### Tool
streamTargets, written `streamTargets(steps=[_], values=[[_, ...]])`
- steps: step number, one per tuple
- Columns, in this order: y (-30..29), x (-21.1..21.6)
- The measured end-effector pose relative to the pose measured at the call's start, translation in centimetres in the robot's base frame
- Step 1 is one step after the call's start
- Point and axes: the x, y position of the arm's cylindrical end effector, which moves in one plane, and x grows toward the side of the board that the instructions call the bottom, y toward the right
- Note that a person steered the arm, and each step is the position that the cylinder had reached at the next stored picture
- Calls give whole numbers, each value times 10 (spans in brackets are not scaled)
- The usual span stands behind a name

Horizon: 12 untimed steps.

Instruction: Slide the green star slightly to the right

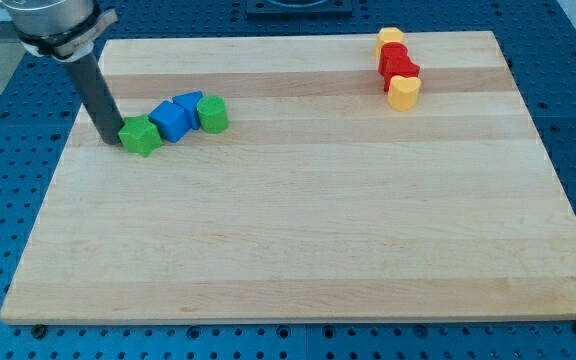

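The green star [141,135] lies on the wooden board [298,230] at the view's upper left. My tip [111,142] sits right at its left side, touching or nearly touching it. A blue block [171,121] touches the star's right side, with a second blue block [188,104] behind it. A green cylinder-like block [212,114] stands just right of the blue ones.
At the view's top right stands a column of blocks: a yellow block [390,37], two red blocks [398,62], and a yellow heart-like block [403,92]. The board's left edge lies close to my tip.
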Motion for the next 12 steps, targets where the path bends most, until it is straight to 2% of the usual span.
streamTargets(steps=[3,4,5,6,7,8,9,10,11,12], values=[[-19,-24],[-53,-8],[-55,75],[28,155],[144,175],[262,170],[361,134],[430,72],[456,4],[453,-59]])
